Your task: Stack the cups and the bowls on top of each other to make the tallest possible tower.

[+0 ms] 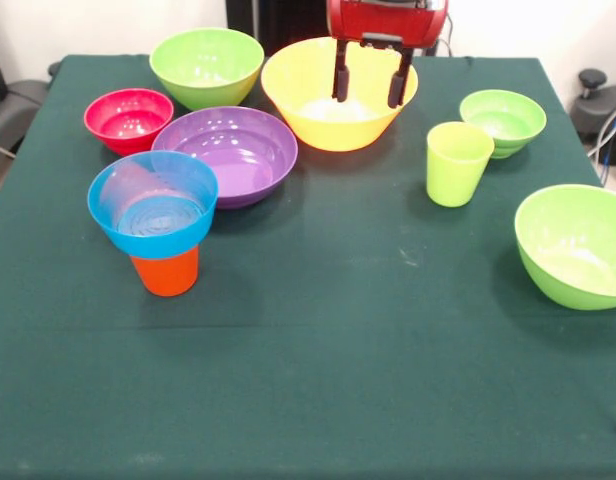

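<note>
**Gripper open over yellow bowl, tower apart at front left**

Gripper (pixel 370 85) hung from top edge on red head, fingers (pixel 341 72) spread apart, nothing between them. Sat in front of the yellow bowl (pixel 328 125), tips lined up with its inside; contact with rim or floor not determinable from this view.

Tower (pixel 154 225) stood well apart from gripper, down and to picture left: blue bowl (pixel 148 200) seated upright on orange cup (pixel 166 272), cup mostly hidden under bowl. Only these two pieces stacked.

Purple bowl (pixel 233 150) lay between tower and yellow bowl, just beside blue bowl, edges appeared touching or overlapping in view. Magenta bowl (pixel 128 120) sat left of purple, close to it. Large lime green bowl (pixel 206 65) sat at far left, beside yellow bowl.

Right of gripper: lime green cup (pixel 457 163) upright, small lime green bowl (pixel 503 122) just behind it. Third lime green bowl (pixel 578 245) near right edge, cut off by frame, well apart from gripper.

All resting on green tablecloth (pixel 338 380).
</note>
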Available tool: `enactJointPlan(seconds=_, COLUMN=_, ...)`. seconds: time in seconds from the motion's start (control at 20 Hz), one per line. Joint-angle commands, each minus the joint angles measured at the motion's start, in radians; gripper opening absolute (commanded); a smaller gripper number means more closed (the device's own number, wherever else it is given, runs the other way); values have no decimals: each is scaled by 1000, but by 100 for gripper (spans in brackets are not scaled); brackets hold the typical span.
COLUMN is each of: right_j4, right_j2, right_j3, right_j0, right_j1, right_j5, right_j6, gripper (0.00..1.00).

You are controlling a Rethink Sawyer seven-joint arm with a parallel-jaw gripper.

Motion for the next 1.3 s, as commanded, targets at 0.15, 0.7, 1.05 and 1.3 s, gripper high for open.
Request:
enactJointPlan(seconds=0.15, right_j4=61, right_j2=-32, right_j3=-88, right_j0=64, right_j1=69, right_j5=-58, right_j6=201, gripper=100)
enactJointPlan(seconds=0.7, right_j4=170, right_j2=-69, right_j3=-204, right_j0=151, right_j1=94, right_j5=38, right_j6=235, gripper=100)
enactJointPlan(seconds=1.05, right_j4=229, right_j2=-90, right_j3=-267, right_j0=180, right_j1=115, right_j5=76, right_j6=228, gripper=100)
enactJointPlan(seconds=1.3, right_j4=271, right_j2=-108, right_j3=-289, right_j0=204, right_j1=113, right_j5=102, right_j6=236, gripper=100)
